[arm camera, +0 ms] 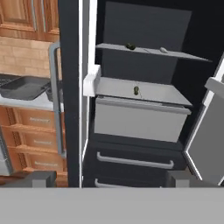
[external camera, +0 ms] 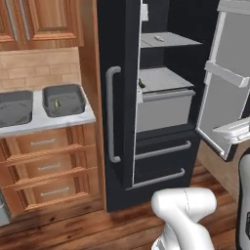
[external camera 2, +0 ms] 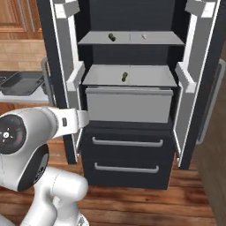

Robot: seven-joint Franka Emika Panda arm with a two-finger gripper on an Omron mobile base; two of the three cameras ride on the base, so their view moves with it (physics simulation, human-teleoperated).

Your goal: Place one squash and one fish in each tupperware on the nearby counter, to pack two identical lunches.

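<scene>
One dark green squash lies on the upper shelf of the open fridge, left of the middle, and a pale fish rests on the same shelf a little to its right, the two apart. A second squash sits on the lower shelf, just above the grey drawer. Off to the left, two dark grey tupperware trays stand side by side on the pale tabletop above the wooden drawers; the right-hand tray holds a small greenish-yellow thing, probably the other fish, though it is too small to be sure. The pincer hangs in front of the fridge, well short of the shelves, its fingers spread wide apart with nothing between them.
</scene>
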